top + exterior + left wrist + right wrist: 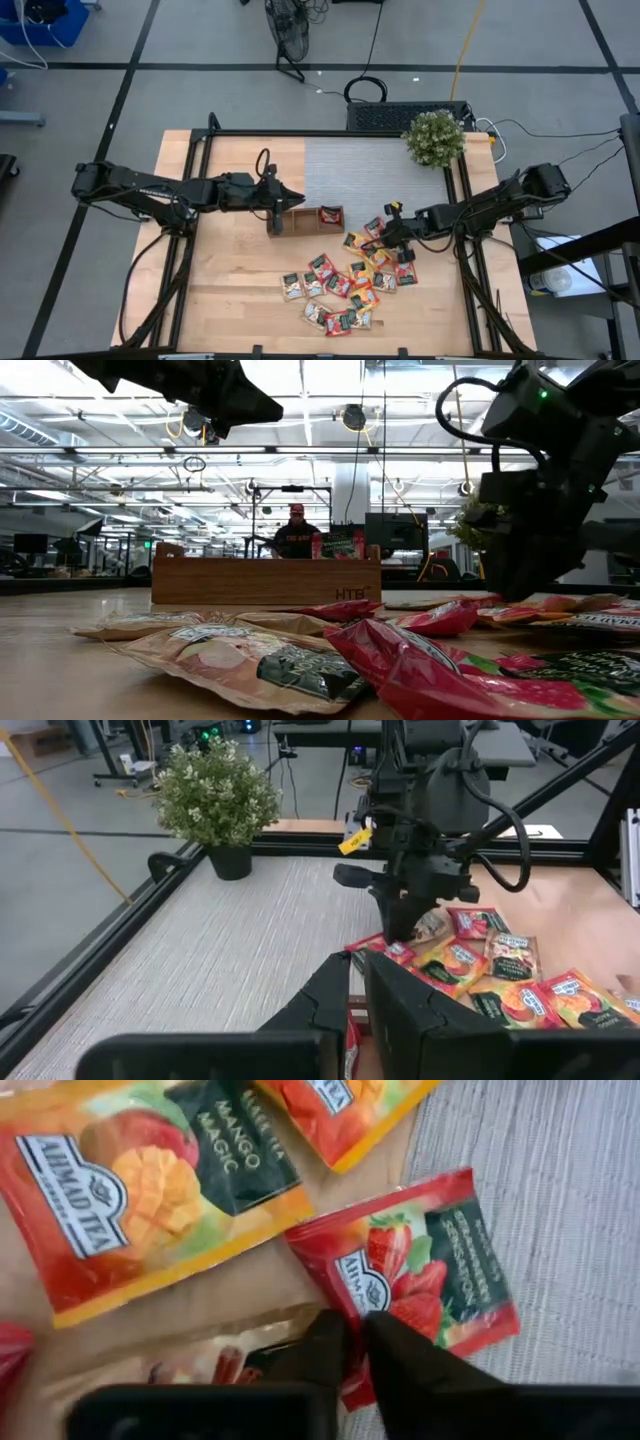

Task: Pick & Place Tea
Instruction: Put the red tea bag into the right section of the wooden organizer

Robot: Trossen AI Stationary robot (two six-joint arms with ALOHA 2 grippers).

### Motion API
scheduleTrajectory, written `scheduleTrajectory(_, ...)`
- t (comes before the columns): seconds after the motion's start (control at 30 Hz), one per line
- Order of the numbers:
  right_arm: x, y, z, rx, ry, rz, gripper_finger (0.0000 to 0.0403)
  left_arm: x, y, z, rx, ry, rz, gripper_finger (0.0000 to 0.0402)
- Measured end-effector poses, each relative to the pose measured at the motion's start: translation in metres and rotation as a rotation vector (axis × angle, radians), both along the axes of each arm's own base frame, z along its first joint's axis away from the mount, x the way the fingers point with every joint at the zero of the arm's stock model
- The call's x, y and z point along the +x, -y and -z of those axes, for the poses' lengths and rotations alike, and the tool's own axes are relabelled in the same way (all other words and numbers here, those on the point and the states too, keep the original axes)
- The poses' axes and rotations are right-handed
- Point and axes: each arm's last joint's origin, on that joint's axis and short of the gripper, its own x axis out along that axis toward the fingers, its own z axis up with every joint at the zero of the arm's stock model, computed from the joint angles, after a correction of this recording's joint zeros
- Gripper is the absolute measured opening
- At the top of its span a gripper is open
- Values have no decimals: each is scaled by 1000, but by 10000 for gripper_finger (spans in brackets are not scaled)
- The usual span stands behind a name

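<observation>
The right pincer (357,1342) is clamped on a red strawberry sachet (420,1270) at the grey mat's edge; the left pincer (357,982) is together above the wooden tray (310,219).

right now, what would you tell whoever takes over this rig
Right gripper: down at the pile's far edge, shut on the red strawberry sachet.
Left gripper: shut, holding nothing visible, above the wooden tray.
Done: at least one red sachet sits in the tray.
Left: most tea sachets are loose on the table, mango ones included.
</observation>
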Motion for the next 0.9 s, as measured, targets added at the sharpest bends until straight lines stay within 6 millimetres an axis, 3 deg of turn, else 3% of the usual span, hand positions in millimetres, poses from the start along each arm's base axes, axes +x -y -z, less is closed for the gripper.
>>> scheduleTrajectory(0.17, 3, -4, -5, -148, 24, -39, 9, 0, 0, -1, -56, 22, -14, 44)
scheduleTrajectory(0.53, 37, -10, -51, -760, 271, -99, 2, 0, -11, -1, -386, 82, -144, 51)
scheduleTrajectory(0.73, 57, -8, -61, -875, 400, -139, 1, 18, -20, 8, -528, 140, -127, 119)
scheduleTrajectory(0.9, 70, -3, -53, -908, 435, -181, 1, 39, -27, 24, -591, 181, -106, 184)
